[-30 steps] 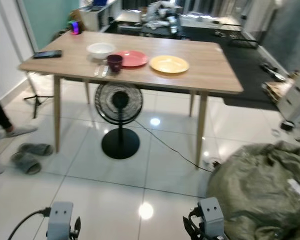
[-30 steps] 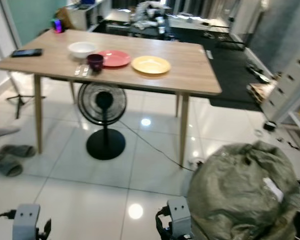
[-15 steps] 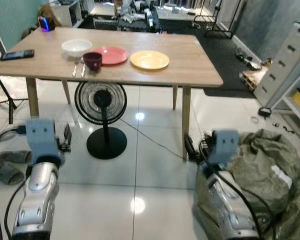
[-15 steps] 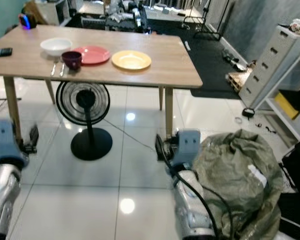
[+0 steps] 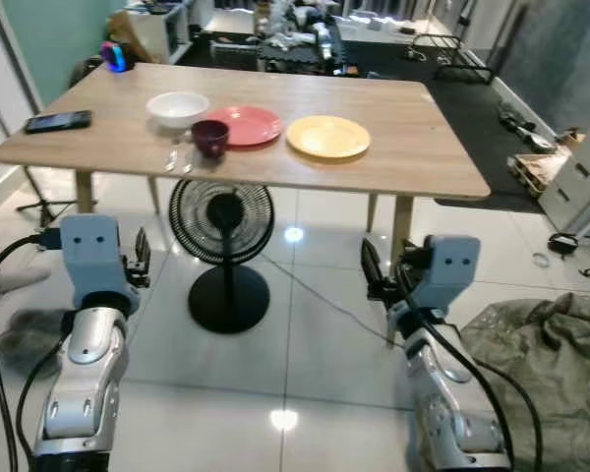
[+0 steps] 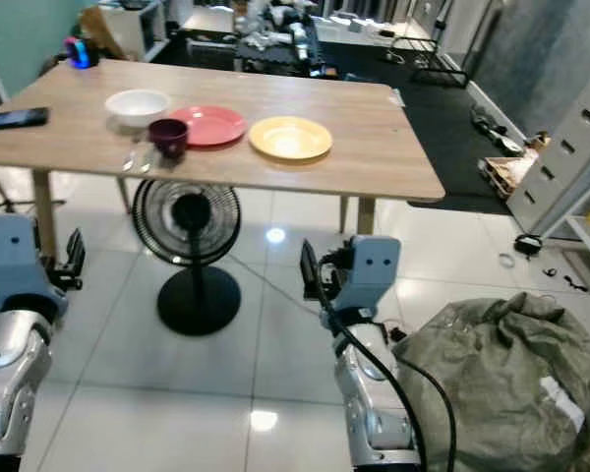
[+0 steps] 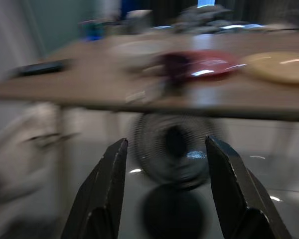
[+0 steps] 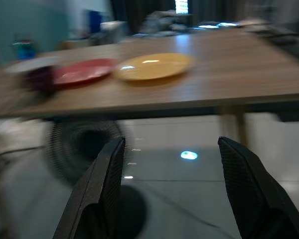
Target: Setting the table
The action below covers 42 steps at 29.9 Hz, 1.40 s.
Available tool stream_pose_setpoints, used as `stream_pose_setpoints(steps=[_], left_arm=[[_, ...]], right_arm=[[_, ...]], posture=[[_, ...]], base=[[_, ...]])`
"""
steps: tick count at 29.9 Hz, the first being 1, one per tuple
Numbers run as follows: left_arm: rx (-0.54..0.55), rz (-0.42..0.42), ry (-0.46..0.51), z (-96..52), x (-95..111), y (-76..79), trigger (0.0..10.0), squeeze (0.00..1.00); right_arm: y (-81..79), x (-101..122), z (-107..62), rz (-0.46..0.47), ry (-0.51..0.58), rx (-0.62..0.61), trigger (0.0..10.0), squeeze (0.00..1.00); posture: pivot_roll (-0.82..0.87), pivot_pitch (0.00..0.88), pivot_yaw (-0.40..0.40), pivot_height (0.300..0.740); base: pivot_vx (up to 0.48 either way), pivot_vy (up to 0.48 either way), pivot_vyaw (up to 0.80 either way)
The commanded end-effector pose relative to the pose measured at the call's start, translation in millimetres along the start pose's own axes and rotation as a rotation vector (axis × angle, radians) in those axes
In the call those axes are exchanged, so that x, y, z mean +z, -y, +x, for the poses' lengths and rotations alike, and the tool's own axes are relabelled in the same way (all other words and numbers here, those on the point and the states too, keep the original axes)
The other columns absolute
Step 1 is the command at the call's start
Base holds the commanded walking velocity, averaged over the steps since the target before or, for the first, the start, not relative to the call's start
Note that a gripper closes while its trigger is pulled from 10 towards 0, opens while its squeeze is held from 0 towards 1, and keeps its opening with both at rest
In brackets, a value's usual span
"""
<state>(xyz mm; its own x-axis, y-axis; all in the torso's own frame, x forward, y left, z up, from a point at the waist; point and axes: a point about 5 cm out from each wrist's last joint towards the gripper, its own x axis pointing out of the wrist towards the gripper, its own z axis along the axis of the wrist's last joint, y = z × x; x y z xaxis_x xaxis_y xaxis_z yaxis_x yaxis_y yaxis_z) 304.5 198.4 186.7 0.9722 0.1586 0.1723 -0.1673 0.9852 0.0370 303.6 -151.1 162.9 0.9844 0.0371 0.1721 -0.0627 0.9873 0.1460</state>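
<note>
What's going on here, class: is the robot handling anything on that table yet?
Not yet. The robot stands on the tiled floor short of the wooden table, both arms raised toward it. The left claw and right claw are open and hold nothing. On the table lie a white bowl, a dark cup, a red plate, a yellow plate and a phone. A fan stands underneath.
</note>
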Motion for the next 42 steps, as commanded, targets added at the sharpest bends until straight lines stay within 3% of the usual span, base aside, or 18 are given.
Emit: stream_pose_setpoints(steps=[1, 9, 28, 42], left_arm=[[0.015, 0.011, -0.01, -2.5, -1, -3.4, 10.0, 0.0], [0.015, 0.011, -0.021, -4.2, -1, -3.4, 10.0, 0.0], [0.005, 0.019, -0.025, -5.0, 1, -3.1, 10.0, 0.0], [-0.02, 0.022, -0.02, -5.6, 2, 0.4, 10.0, 0.0]], right_arm=[[-1.4, 2, -0.9, 0.003, 0.002, -0.001, 10.0, 0.0], [-2.5, 2, -1.6, 0.0, -0.01, 0.0, 10.0, 0.0], [-12.7, 8, 0.5, 0.016, -0.003, 0.03, 10.0, 0.0], [-7.6, 9, 0.3, 0.0, -0.005, 0.009, 10.0, 0.0]], posture=[[-0.01, 0.0, 0.037, 0.74], [-0.01, 0.0, 0.038, 0.74], [0.0, 0.0, 0.039, 0.74], [-0.01, 0.0, 0.043, 0.74]], base=[[0.48, 0.0, -0.73], [0.48, 0.0, -0.73], [0.48, 0.0, 0.0], [0.48, 0.0, 0.0]])
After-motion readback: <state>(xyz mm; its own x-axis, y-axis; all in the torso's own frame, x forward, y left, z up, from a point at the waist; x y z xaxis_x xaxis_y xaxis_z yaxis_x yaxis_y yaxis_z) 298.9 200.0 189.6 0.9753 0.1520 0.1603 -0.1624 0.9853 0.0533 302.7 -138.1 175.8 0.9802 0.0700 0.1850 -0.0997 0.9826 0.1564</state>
